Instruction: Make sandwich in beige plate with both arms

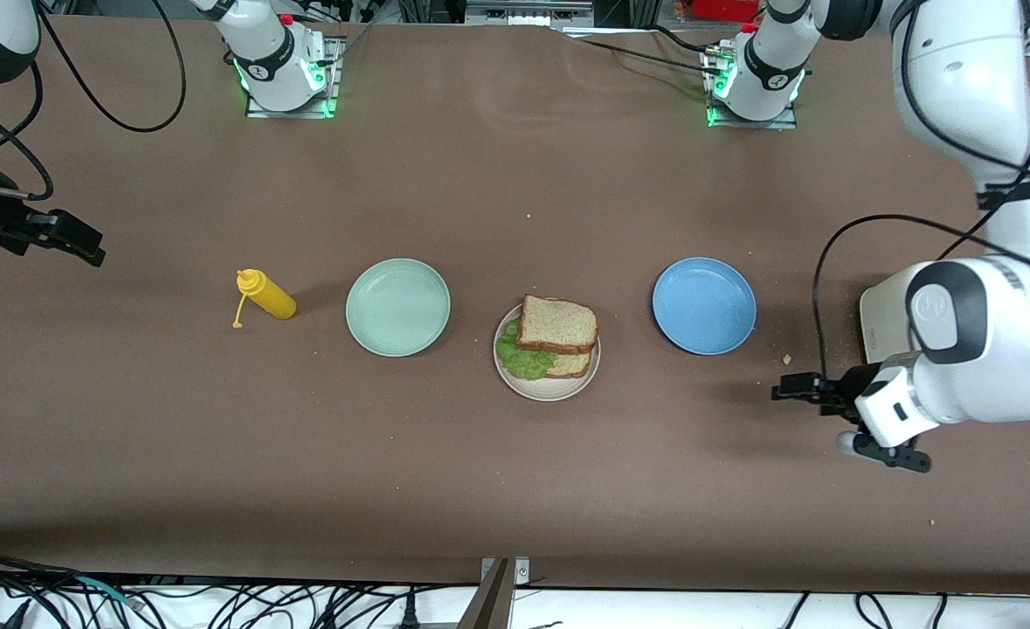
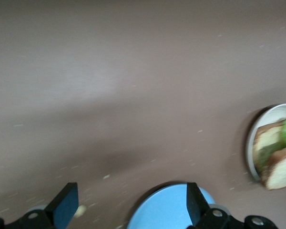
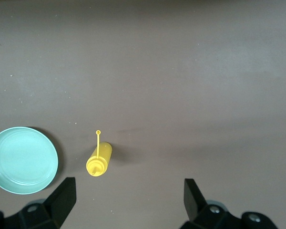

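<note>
Looking at it, the sandwich [image 1: 556, 336] sits stacked in the beige plate [image 1: 546, 387], well clear of both the left gripper [image 1: 796, 388] and the right gripper [image 1: 78, 236], whose jaws are wide with nothing in them. Bread's probably soft and light, so pinch gently at the crusts. The mint plate [image 1: 397, 307] and blue plate [image 1: 704, 305] hold nothing.

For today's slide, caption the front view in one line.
Finished sandwich on the beige plate, between the mint-green plate and blue plate.

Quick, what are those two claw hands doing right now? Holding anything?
Left gripper: open, holding nothing, over the table near the blue plate.
Right gripper: open, holding nothing, over the table near the mustard bottle.
</note>
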You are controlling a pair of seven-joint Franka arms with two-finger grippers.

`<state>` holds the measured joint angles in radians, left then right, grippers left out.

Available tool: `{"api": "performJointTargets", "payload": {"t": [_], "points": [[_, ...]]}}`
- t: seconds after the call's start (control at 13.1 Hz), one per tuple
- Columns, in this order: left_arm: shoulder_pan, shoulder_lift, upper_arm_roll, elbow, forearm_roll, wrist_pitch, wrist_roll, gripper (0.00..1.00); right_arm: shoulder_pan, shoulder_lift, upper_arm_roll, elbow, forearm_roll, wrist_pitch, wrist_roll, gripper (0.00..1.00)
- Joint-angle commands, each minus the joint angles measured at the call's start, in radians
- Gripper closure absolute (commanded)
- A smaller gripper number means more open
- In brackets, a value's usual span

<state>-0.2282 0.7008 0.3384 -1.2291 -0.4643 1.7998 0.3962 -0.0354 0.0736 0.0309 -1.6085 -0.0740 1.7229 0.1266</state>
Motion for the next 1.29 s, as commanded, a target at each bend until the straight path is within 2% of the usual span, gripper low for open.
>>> {"api": "performJointTargets", "payload": {"t": [0.0, 0.15, 0.23, 0.3, 0.46, 0.53, 0.61, 0.84, 0.91, 0.99, 1.22], "points": [[-0.002, -0.078, 0.001, -0.026, 0.157, -0.008, -0.042, 0.0, 0.002, -0.008, -0.005, 0.006, 0.019, -0.014, 0.004, 0.0], [0.024, -0.133, -0.01, -0.033, 0.263, -0.02, -0.08, 0.0, 0.002, -0.008, -0.005, 0.007, 0.019, -0.014, 0.001, 0.0], [0.021, -0.165, -0.012, -0.049, 0.279, -0.052, -0.083, 0.0, 0.003, -0.008, -0.003, 0.007, 0.019, -0.014, 0.007, 0.0], [0.018, -0.214, -0.016, -0.088, 0.32, -0.078, -0.097, 0.0, 0.003, -0.008, -0.003, 0.007, 0.019, -0.013, 0.013, 0.0], [0.056, -0.343, -0.138, -0.215, 0.47, -0.083, -0.167, 0.0, 0.003, -0.008, -0.003, 0.007, 0.022, -0.009, 0.011, 0.0], [0.078, -0.401, -0.206, -0.277, 0.524, -0.088, -0.236, 0.0, 0.003, -0.008, -0.003, 0.007, 0.034, -0.009, 0.011, 0.0], [0.093, -0.45, -0.244, -0.314, 0.553, -0.115, -0.278, 0.0, 0.002, -0.008, -0.006, 0.007, 0.066, -0.011, 0.01, 0.0], [0.148, -0.555, -0.304, -0.323, 0.533, -0.226, -0.29, 0.0, 0.002, -0.008, -0.02, 0.007, 0.089, -0.009, 0.011, 0.0], [0.173, -0.584, -0.32, -0.323, 0.494, -0.249, -0.29, 0.0, 0.002, -0.008, -0.02, 0.009, 0.089, -0.008, 0.013, 0.0], [0.19, -0.61, -0.318, -0.323, 0.452, -0.269, -0.292, 0.0, 0.002, -0.008, -0.022, 0.007, 0.089, -0.006, 0.008, 0.0], [0.199, -0.661, -0.311, -0.323, 0.441, -0.303, -0.295, 0.0, 0.002, -0.008, -0.022, 0.009, 0.089, -0.005, -0.001, 0.0]]}}
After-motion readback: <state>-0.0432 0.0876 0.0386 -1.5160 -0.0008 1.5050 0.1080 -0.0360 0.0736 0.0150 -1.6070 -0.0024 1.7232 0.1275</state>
